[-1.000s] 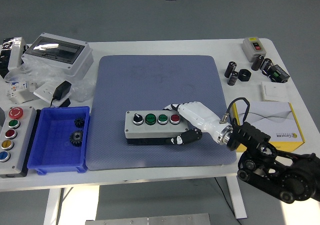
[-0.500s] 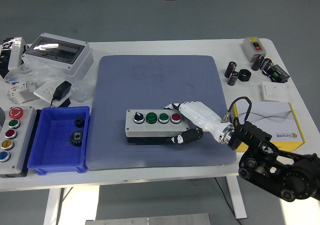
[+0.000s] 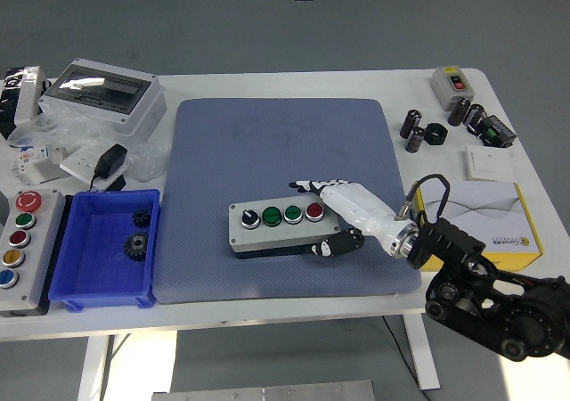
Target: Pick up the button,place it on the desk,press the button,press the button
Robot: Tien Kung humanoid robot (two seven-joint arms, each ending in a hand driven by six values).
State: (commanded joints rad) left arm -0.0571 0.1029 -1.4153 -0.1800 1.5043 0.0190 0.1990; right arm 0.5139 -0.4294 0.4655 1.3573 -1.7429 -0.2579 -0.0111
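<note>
Gripping the right end of the grey button box point(image 3: 274, 226), right hand point(image 3: 343, 214) reaching in from 4 o'clock on its black arm point(image 3: 494, 298), white-shelled palm over the box's right edge. Upper fingers point(image 3: 305, 186) curled along the far side of the box, thumb tucked against its near side at the lower right corner, so closed around the box from both sides. Box lying on the blue-grey mat point(image 3: 285, 143), just below mat centre, slightly tilted with its right end raised a touch toward 1 o'clock; top face showing a black rotary knob at the left, then two green buttons, then a red button point(image 3: 313, 211) nearest the hand. Whether the box rests flat on the mat or is lifted slightly cannot be told. At 9 o'clock of the mat, touching its left edge, a blue tray point(image 3: 85, 285) holding two dark gears. Farther toward 9 o'clock, at the bench point(image 3: 294, 82) edge, a second grey control box point(image 3: 20, 251) with coloured buttons. At 10 o'clock, a grey enclosure with a clear lid point(image 3: 104, 94). At 3 o'clock, beside the right wrist, a white and yellow carton point(image 3: 485, 218).
</note>
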